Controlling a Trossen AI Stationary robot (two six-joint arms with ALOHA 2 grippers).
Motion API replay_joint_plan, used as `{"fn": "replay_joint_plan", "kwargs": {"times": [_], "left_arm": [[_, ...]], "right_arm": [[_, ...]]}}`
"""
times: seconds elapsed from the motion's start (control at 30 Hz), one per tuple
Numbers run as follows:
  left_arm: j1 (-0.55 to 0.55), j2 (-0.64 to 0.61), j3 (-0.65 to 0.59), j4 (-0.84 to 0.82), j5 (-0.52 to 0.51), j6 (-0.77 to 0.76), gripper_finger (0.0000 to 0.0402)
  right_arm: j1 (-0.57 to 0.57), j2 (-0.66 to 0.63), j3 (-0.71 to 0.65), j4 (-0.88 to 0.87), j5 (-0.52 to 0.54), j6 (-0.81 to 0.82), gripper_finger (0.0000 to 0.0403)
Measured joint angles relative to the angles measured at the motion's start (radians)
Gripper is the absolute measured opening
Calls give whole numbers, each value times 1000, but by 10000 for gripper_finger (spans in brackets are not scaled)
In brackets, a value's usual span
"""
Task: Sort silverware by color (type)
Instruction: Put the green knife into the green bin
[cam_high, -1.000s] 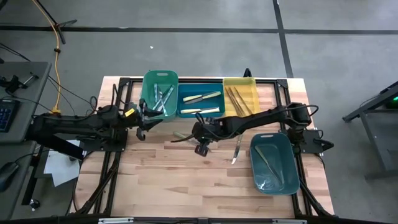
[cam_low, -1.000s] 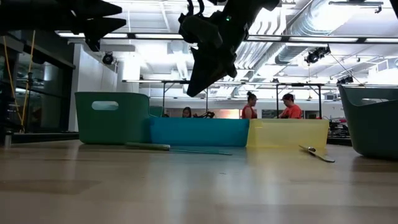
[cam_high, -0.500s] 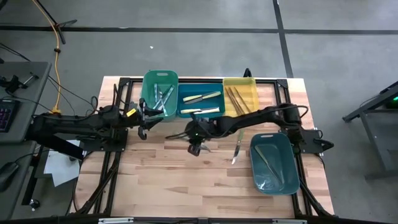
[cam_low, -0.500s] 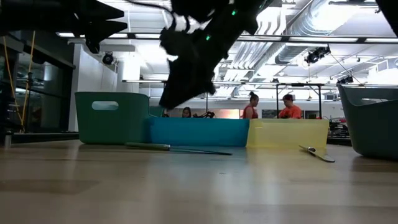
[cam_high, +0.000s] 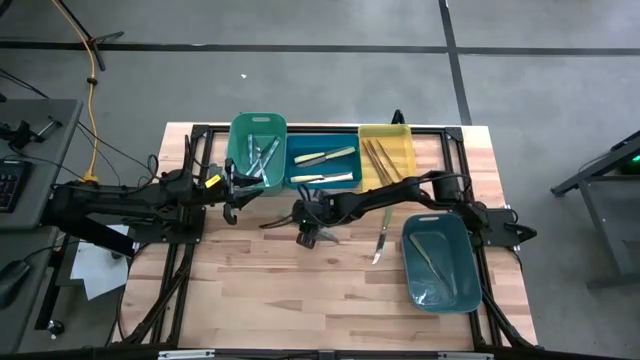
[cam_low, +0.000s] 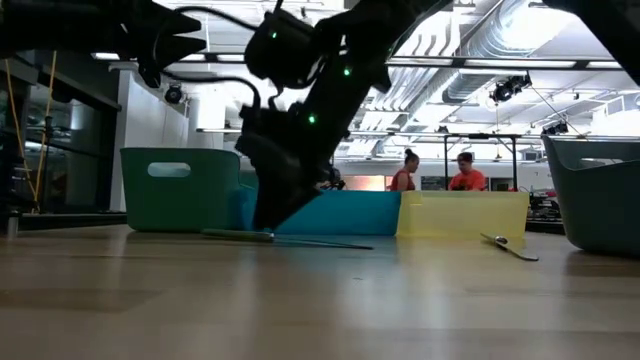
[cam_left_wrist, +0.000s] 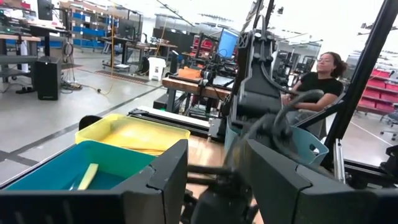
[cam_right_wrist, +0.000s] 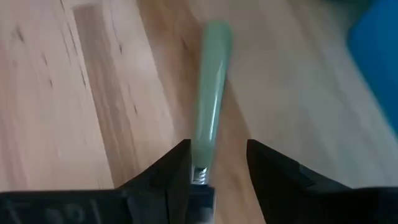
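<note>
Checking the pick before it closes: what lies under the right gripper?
A green-handled utensil lies flat on the wooden table, its handle between the open fingers of the right gripper. The gripper covers most of its metal end, so its type cannot be told.

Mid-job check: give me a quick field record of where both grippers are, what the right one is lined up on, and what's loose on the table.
right gripper: open, low over the table in front of the blue bin, fingers straddling a green-handled utensil
green-handled utensil: flat on the wood, not yet gripped
left gripper: open, waiting in front of the green bin
other loose piece: a utensil lying on the table left of the teal bin
yellow bin: holds brownish-handled pieces
</note>
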Motion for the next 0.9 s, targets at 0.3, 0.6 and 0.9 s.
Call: {"fn": "replay_joint_plan", "kwargs": {"times": [0.3, 0.6, 0.9], "left_arm": [[0, 0, 0, 0, 0, 0, 152], [0, 0, 0, 0, 1, 0, 152], [0, 0, 0, 0, 1, 0, 152]], "right_arm": [[25, 32, -6, 8, -4, 10, 151], [26, 30, -5, -58, -9, 67, 136], [26, 29, -5, -97, -36, 64, 58]]}}
